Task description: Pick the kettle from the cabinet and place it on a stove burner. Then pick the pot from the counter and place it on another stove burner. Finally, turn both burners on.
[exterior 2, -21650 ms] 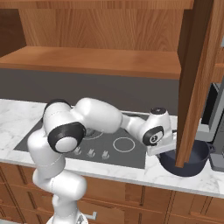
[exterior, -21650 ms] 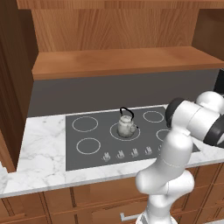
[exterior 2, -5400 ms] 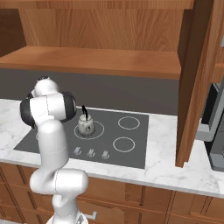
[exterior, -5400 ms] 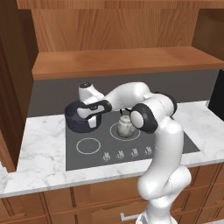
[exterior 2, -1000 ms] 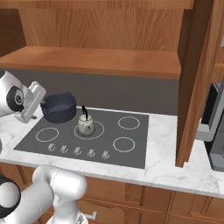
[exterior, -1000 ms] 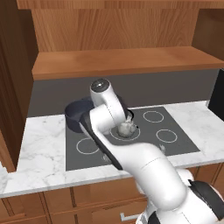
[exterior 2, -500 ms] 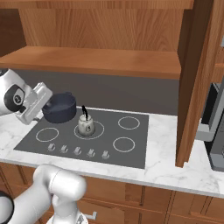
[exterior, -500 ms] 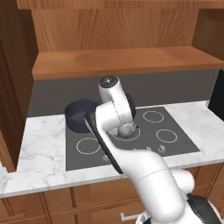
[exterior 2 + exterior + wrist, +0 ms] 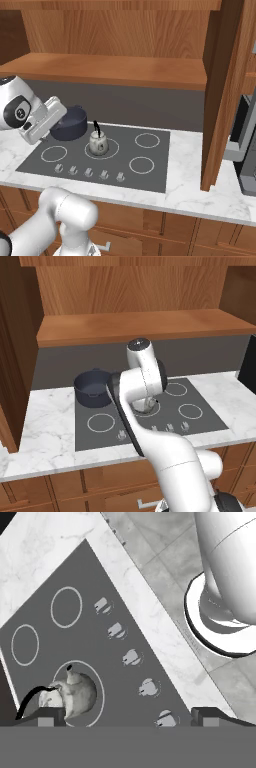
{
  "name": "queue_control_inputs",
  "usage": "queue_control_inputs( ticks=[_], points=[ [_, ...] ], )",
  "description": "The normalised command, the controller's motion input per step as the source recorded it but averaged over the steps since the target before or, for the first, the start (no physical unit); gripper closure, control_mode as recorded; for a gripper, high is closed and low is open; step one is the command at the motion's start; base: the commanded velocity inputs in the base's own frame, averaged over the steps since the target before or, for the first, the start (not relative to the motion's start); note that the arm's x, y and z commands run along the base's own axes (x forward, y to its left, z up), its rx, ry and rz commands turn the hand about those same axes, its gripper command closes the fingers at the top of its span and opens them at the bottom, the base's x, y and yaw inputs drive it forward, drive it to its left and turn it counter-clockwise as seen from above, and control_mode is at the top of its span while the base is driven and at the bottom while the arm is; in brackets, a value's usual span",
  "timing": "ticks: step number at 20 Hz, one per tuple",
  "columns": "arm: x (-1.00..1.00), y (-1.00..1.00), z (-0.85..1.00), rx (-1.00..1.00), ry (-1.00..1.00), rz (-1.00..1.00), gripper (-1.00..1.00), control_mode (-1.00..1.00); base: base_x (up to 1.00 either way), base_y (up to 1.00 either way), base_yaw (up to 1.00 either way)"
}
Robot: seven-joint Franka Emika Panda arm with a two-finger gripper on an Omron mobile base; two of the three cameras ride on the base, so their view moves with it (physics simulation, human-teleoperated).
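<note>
Two vessels on the cooktop [image 9: 150,165]: kettle [image 9: 98,143] upright on the centre burner ring, pot [image 9: 93,389] on the back-left burner, near it but apart. Fingers [image 9: 127,714] spread wide, nothing between them, looking down at kettle & a row of knobs [image 9: 131,657] along the front edge. Hand held just beside the pot's left side in right base view. Cabinet [image 9: 140,326] shelf above; white marble bench [image 9: 190,192] frames the cooktop.
</note>
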Motion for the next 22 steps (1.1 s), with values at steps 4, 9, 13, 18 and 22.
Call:
queue_control_inputs(
  ticks=[4, 9, 13, 18, 22],
  points=[
    [-0.29, 0.00, 0.04, 0.14, -0.02, -0.47, -1.00, -1.00, 0.00, 0.00, 0.00],
    [-0.16, 0.00, 0.07, 0.11, -0.05, -0.36, -1.00, -1.00, 0.00, 0.00, 0.00],
    [-0.04, 0.00, 0.19, 0.04, -0.07, -0.06, -1.00, -1.00, 0.00, 0.00, 0.00],
    [-0.05, -0.02, 0.09, 0.00, -0.09, 0.01, -1.00, -1.00, 0.00, 0.00, 0.00],
    [-0.18, -0.07, 0.05, 0.00, -0.04, 0.07, -1.00, -1.00, 0.00, 0.00, 0.00]
  ],
)
